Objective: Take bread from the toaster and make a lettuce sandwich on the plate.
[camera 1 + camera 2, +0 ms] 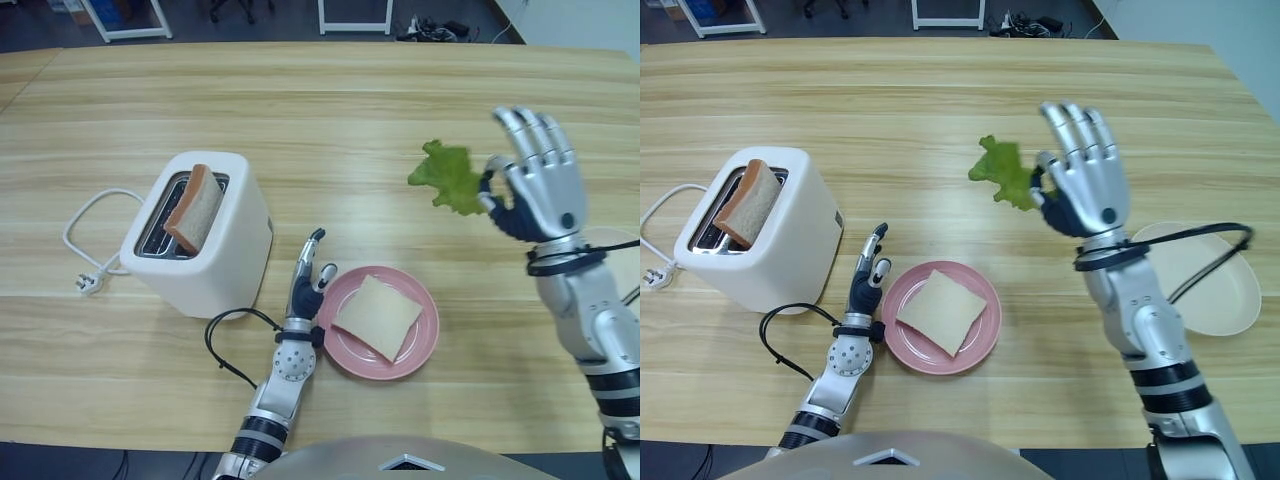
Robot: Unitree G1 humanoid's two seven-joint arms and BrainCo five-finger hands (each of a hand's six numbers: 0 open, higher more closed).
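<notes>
A white toaster [205, 240] stands on the left of the table with one slice of bread [196, 208] sticking up from its slot. Another bread slice [377, 317] lies flat on the pink plate [422, 349] near the front edge. My right hand [535, 180] is raised above the table to the plate's right and pinches a green lettuce leaf [448, 177] at its edge, the other fingers spread upward. My left hand [306, 287] is raised above the table between toaster and plate, fingers straight, holding nothing.
The toaster's white cord and plug [88, 283] lie at the far left. A black cable [228, 343] loops in the air by my left wrist. A cream bowl [1200, 275] sits at the right, behind my right forearm.
</notes>
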